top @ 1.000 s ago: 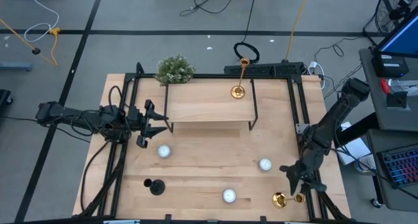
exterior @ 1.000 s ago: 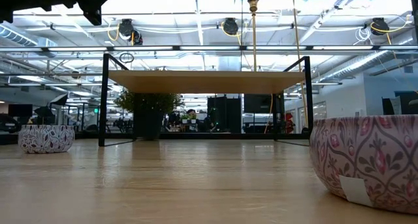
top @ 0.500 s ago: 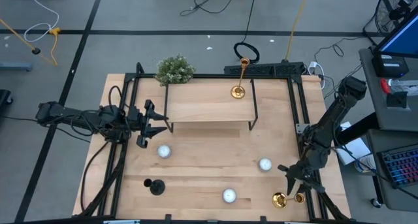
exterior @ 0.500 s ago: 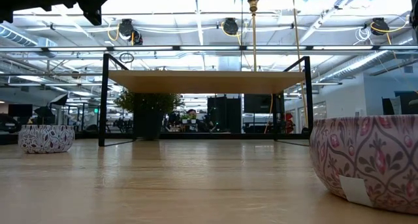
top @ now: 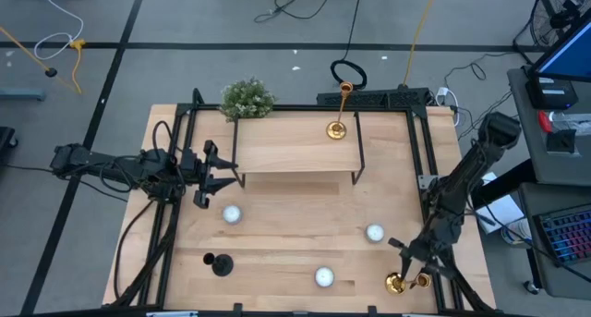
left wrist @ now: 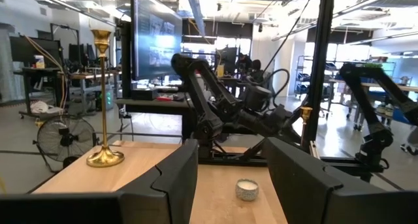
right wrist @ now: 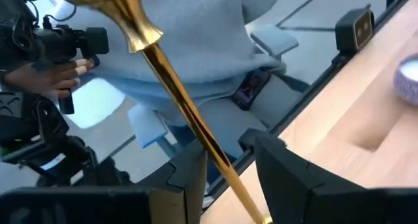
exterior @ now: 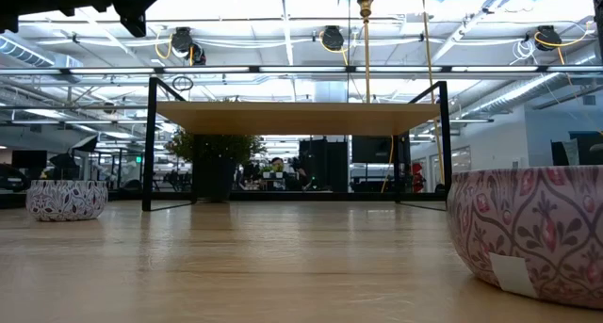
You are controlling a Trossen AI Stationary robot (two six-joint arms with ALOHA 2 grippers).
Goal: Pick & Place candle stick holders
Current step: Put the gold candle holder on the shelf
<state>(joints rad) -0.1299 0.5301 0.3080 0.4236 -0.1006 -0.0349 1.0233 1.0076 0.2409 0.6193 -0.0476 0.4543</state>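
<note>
At the table's near right corner the right gripper (top: 404,262) hangs low over a brass candle stick holder (top: 397,283) that stands at the edge of the wooden table (top: 277,225). In the right wrist view its two dark fingers (right wrist: 186,178) sit on either side of that holder's slim gold stem (right wrist: 176,100), which slants up between them — whether they press on it or only straddle it cannot be told. Behind the stem a person (right wrist: 196,28) in a grey top sits in a chair beside the table, a hand on the black handle of a control arm.

Along the same near edge sit a patterned candle tin (top: 323,277) and, toward the left, the matte black candle stick holder (top: 219,262). Two more tins lie farther in, one on the right (top: 374,232) and one on the left (top: 231,214).

The left gripper (top: 205,174) waits at the table's left side, just beside the raised shelf (top: 291,141), its fingers (left wrist: 173,178) spread apart on nothing.

On the shelf's far right part a tall gold candle stick holder (top: 338,123) stands upright. A bushy green plant (top: 247,99) sits at the far edge.
</note>
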